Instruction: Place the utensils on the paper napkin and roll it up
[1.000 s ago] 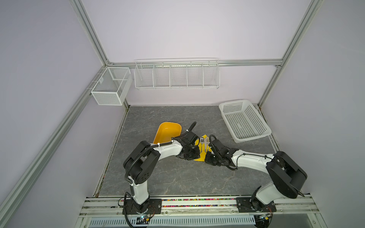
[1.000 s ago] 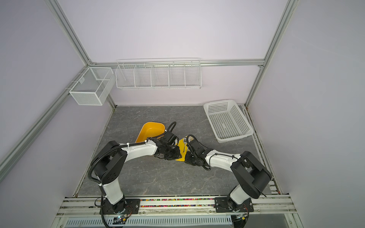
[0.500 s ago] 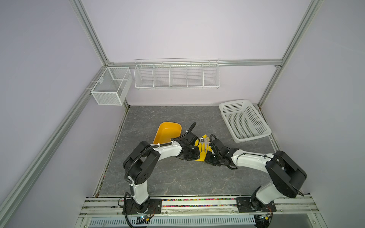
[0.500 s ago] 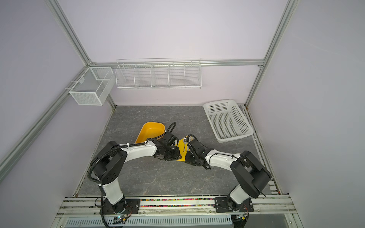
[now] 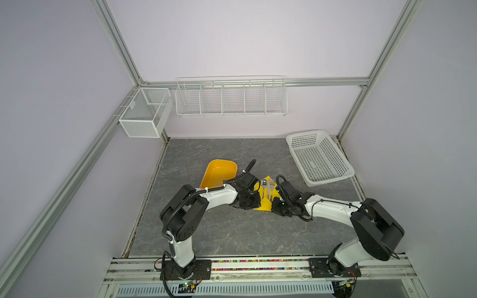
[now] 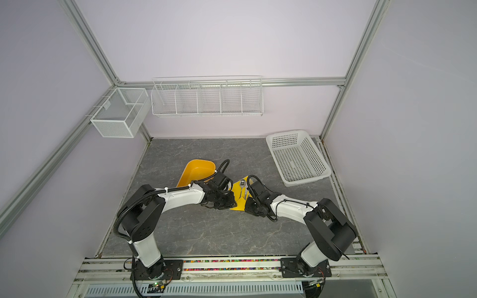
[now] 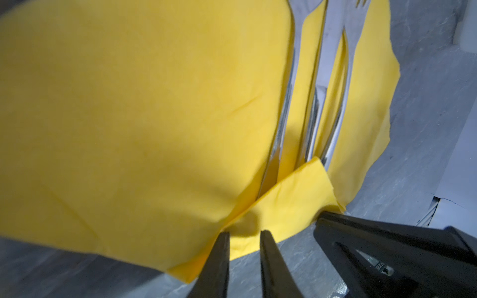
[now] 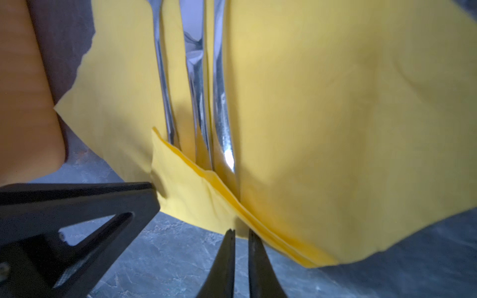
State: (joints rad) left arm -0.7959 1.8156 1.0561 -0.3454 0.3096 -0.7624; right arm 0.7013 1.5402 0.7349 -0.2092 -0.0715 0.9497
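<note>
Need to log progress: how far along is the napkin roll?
Done: the utensils lie on the paper napkin. In hand: its near end is folded over their handles, with the left tool and the right tool open at that edge. To do: the rolling; most of it lies flat.

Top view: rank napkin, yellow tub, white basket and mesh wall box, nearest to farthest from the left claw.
1. paper napkin, at the open left claw, centre.
2. yellow tub, just behind, leftward.
3. white basket, back right.
4. mesh box, up on the left wall.

Bright yellow napkin (image 7: 154, 116), silver utensils (image 8: 223, 116) (grey veined table (image 5: 232, 232))
</note>
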